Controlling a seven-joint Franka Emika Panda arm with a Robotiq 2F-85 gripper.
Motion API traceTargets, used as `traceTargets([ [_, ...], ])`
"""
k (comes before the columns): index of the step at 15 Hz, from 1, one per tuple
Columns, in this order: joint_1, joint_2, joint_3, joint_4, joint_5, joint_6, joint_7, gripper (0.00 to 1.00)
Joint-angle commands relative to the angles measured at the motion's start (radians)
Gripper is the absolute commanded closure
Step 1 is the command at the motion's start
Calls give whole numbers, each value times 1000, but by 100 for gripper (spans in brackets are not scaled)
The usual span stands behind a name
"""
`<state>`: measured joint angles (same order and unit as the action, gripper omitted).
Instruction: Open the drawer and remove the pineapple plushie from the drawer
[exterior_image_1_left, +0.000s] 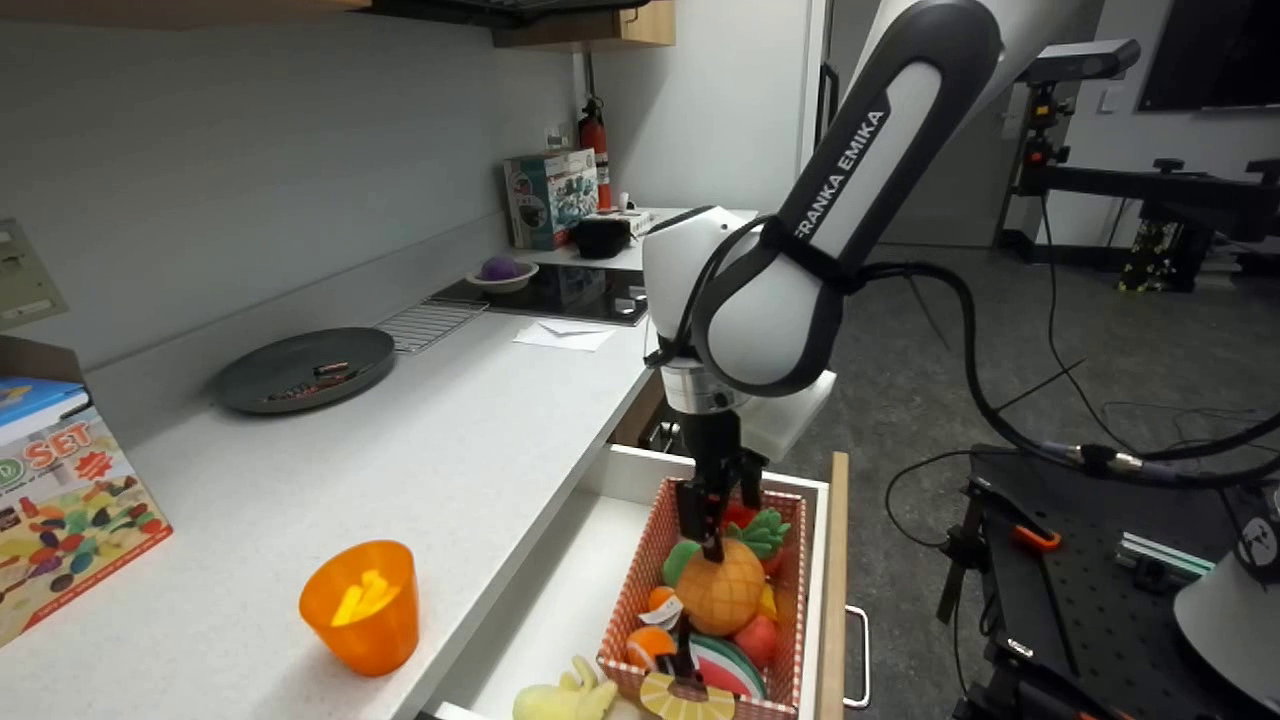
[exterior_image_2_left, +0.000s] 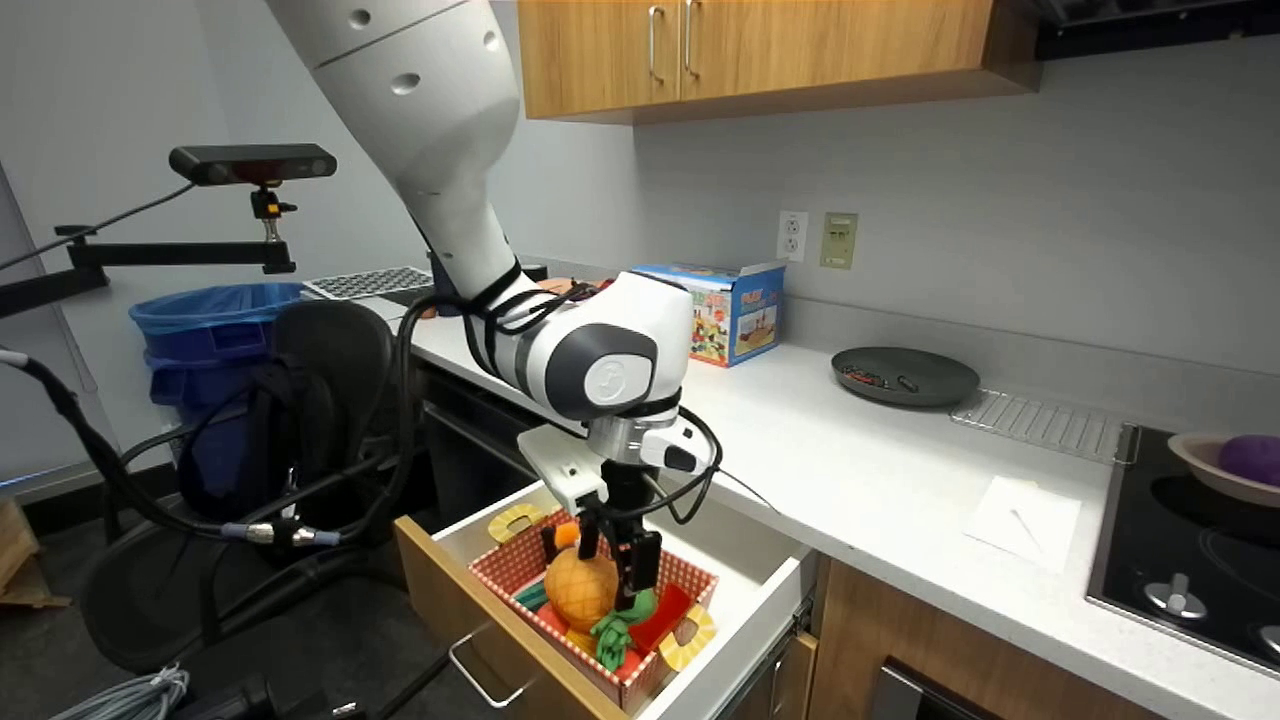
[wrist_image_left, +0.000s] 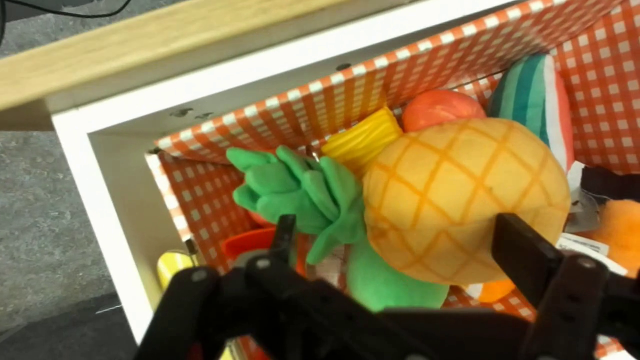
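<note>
From left in an exterior view, a colorful box (exterior_image_1_left: 80, 530) stands on a white counter (exterior_image_1_left: 480, 430) alongside a dark plate (exterior_image_1_left: 275, 368) bearing pieces too small to identify. Near the counter's edge is an orange cup (exterior_image_1_left: 375, 635) holding yellow pieces (exterior_image_1_left: 362, 598). Beside the plate lies a wire rack (exterior_image_1_left: 435, 322); farther back, a pale bowl (exterior_image_1_left: 500, 287) carries a purple ball (exterior_image_1_left: 499, 267) on the black stovetop (exterior_image_1_left: 560, 300), with white paper (exterior_image_1_left: 565, 338) close by.

To the right, below the counter, the drawer (exterior_image_1_left: 600, 550) stands open. A pale yellow toy (exterior_image_1_left: 562, 700) lies in it, just beside a red-checked basket (exterior_image_1_left: 792, 570) packed with toy fruit (exterior_image_1_left: 650, 642). The pineapple plushie (exterior_image_1_left: 720, 592) sits inside that basket, on top of the pile, its green tuft toward the far end. The robot arm (exterior_image_1_left: 860, 180) hangs over it, and a silver handle (exterior_image_1_left: 865, 655) juts from the drawer's front at right.

In the wrist view, the plushie lies on its side, leafy tuft at left and round body at right, partly over a green toy (wrist_image_left: 390, 282). The gripper (wrist_image_left: 397, 222) is released, its jaws spread wide: one fingertip (wrist_image_left: 285, 230) appears at left beside the tuft, the other at right in front of the body. Whether either touches the plushie cannot be told. A red toy (wrist_image_left: 442, 106) and a striped watermelon toy (wrist_image_left: 529, 97) lie just beside the plushie's round body, toward the basket's checked wall.
</note>
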<state>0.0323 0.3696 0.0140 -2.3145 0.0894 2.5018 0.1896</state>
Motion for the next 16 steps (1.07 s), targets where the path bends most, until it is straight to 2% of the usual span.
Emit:
traceTargets([
  [1, -35, 69, 46, 49, 94, 31, -100, 0],
  [8, -135, 142, 153, 91, 333, 12, -292, 0],
  [9, -146, 149, 161, 96, 354, 15, -311, 25],
  [10, -155, 156, 166, 102, 369, 13, -328, 26],
  [13, -153, 159, 157, 102, 372, 29, -334, 51],
  [16, -123, 128, 129, 79, 333, 41, -286, 71],
])
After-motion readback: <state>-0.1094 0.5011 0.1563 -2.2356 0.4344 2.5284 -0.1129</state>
